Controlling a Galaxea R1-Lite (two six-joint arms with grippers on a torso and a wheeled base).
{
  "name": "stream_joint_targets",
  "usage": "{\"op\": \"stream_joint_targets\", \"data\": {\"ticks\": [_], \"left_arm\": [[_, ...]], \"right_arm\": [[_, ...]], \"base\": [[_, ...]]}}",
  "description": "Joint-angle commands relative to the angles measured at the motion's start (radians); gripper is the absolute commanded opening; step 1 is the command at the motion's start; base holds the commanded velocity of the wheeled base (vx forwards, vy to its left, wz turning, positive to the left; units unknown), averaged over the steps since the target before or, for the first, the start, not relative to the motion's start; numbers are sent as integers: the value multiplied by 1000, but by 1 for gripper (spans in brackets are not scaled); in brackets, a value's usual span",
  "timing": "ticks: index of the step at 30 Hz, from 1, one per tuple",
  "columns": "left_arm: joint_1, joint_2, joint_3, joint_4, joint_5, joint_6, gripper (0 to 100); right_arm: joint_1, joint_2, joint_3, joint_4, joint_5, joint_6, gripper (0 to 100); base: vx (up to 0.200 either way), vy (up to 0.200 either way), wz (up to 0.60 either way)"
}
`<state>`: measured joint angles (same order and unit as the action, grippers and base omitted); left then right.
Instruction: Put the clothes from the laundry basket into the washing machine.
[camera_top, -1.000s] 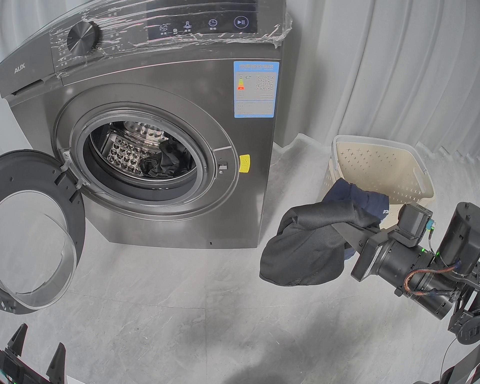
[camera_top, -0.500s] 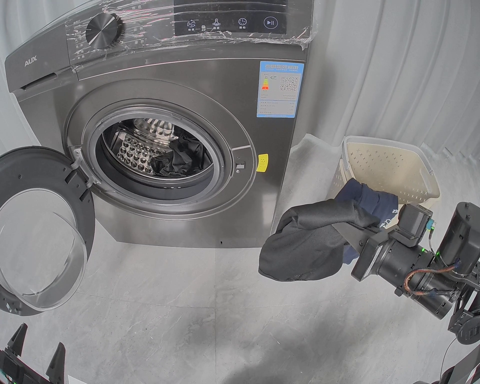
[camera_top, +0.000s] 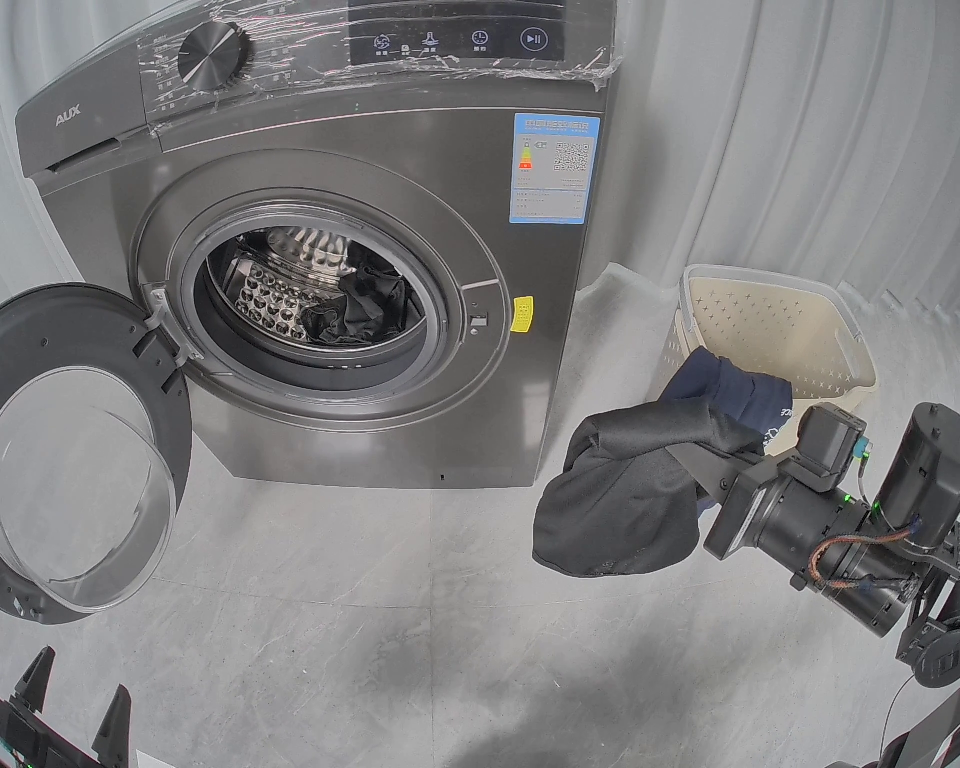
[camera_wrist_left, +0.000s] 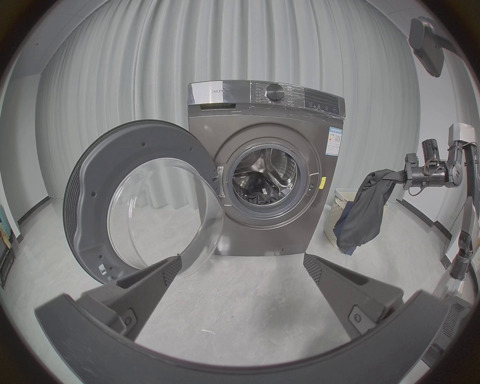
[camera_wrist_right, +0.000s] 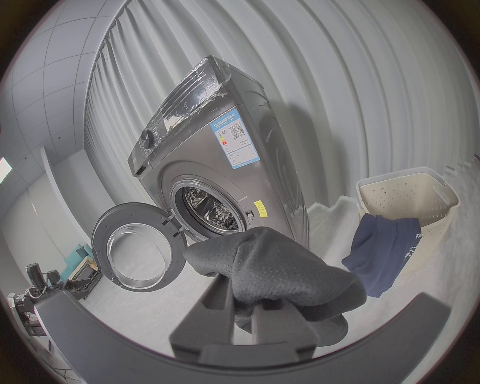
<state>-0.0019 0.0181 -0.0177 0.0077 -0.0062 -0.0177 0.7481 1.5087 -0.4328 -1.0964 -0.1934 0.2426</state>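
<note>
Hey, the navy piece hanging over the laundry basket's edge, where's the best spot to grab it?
Probably the fold atop the rim: the navy garment drapes over the near edge of the laundry basket, its tail hanging outside. Come from above and pinch that ridge; the flat hanging cloth offers less to catch.

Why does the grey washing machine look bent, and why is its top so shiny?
Left wrist view: a fisheye lens bows the grey metal washing machine and the pleated white curtain, with black corners around. Right wrist view: same bulge, machine leaning. Head view: light glares off the crinkled clear plastic wrap over its top.
</note>
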Motion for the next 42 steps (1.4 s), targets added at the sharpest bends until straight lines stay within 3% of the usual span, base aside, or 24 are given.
{"op": "stream_joint_targets", "data": {"ticks": [1, 5, 17, 32, 42], "left_arm": [[0, -6, 15, 0, 0, -1, 100], [0, -6, 13, 0, 0, -1, 100], [0, -6, 13, 0, 0, -1, 100], [0, -6, 15, 0, 0, -4, 100], [0, -7, 15, 0, 0, -4, 100]], "right_arm": [[-1, -1, 0, 0, 0, 0, 0], [-3, -1, 0, 0, 0, 0, 0], [-6, -1, 0, 0, 0, 0, 0], [-7, -2, 0, 0, -1, 0, 0], [-7, -2, 0, 0, -1, 0, 0]], "base": [[0, 200, 0], [0, 200, 0], [0, 0, 0], [0, 200, 0], [0, 0, 0]]}}
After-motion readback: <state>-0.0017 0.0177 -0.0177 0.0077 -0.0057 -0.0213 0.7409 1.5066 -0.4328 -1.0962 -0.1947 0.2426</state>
